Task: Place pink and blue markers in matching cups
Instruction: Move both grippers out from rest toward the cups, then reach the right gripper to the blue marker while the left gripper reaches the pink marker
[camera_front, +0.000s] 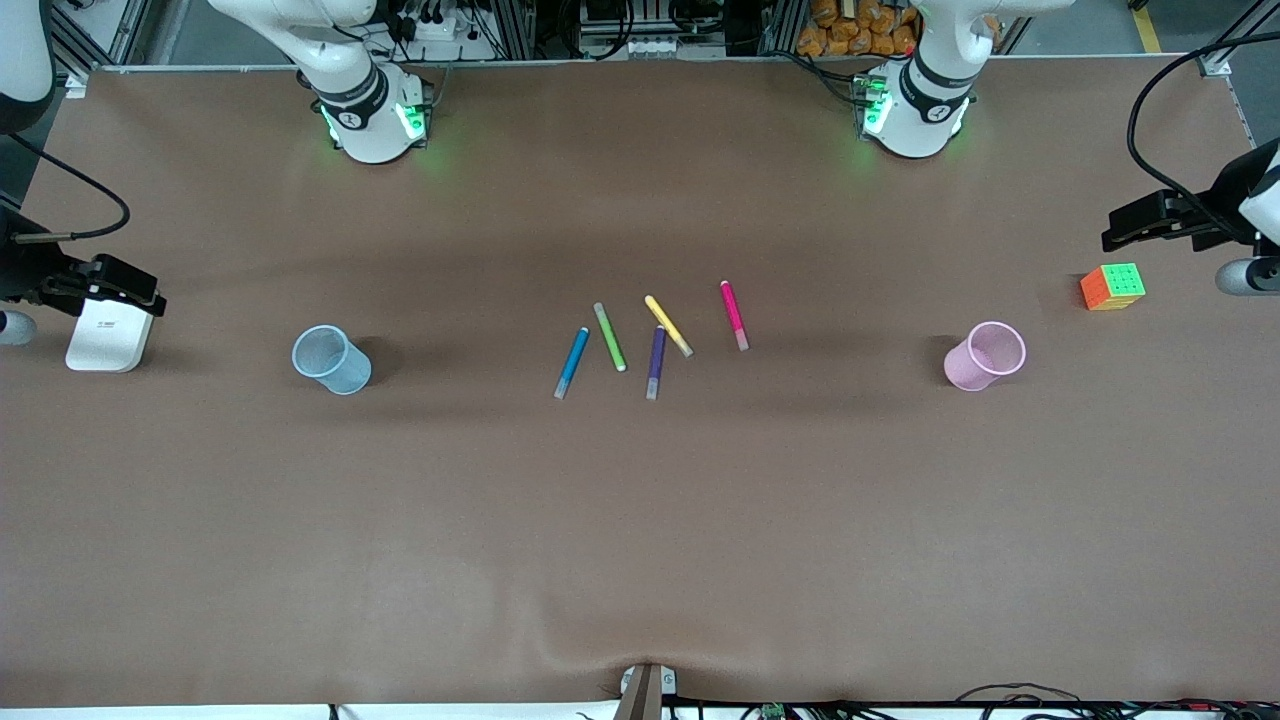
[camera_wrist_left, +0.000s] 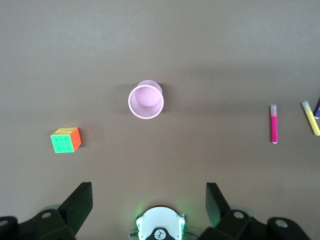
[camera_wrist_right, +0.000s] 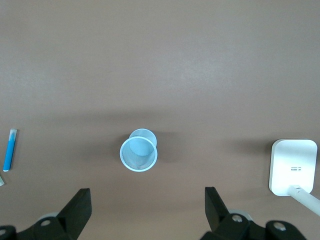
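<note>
The blue marker (camera_front: 572, 362) and the pink marker (camera_front: 734, 315) lie flat in a loose row of markers at the table's middle. The pale blue cup (camera_front: 331, 360) stands upright toward the right arm's end, the pale pink cup (camera_front: 986, 356) upright toward the left arm's end. Both look empty. My left gripper (camera_wrist_left: 148, 200) is open and empty, high over the table, with the pink cup (camera_wrist_left: 145, 100) and pink marker (camera_wrist_left: 274, 124) below. My right gripper (camera_wrist_right: 147, 205) is open and empty, high above the blue cup (camera_wrist_right: 138, 152), with the blue marker (camera_wrist_right: 9, 150) at the view's edge.
Green (camera_front: 610, 337), yellow (camera_front: 668, 325) and dark purple (camera_front: 655, 362) markers lie between the blue and pink ones. A colour cube (camera_front: 1113, 286) sits past the pink cup at the left arm's end. A white box (camera_front: 108, 335) sits past the blue cup.
</note>
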